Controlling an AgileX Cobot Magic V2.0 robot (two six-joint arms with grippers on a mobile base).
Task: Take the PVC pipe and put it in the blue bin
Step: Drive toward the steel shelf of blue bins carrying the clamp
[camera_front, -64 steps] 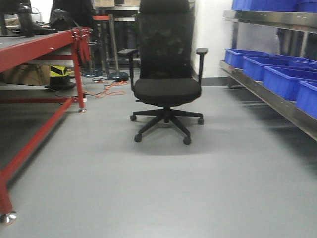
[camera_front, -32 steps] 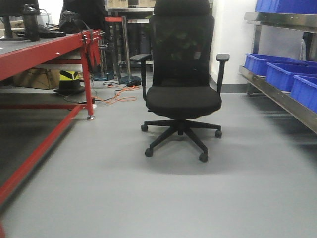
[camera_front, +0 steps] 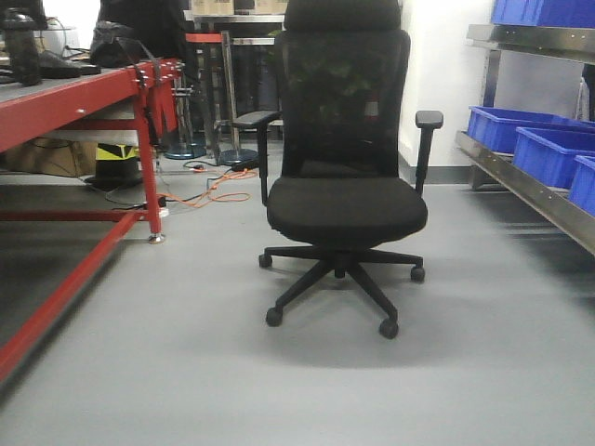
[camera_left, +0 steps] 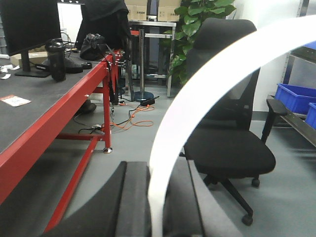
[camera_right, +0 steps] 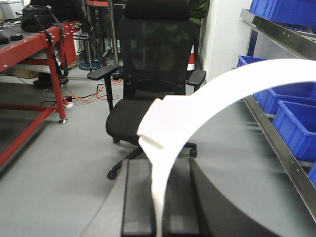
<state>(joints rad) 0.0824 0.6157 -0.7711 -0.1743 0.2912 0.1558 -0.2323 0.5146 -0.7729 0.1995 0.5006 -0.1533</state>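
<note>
The left gripper is closed down narrow, and a white bent pipe is held between its fingers. From there the pipe is curved up and over to the right. The right gripper is closed the same way on a white pipe with a thick joint in it, also curved up and to the right. Whether this is one pipe or two cannot be told. The bins are set on a shelf at the right, so they are nearer to the right arm. A chair is stood in the middle ahead, left of the bins. A turn to the right is likely needed before anything can be dropped in.
</note>
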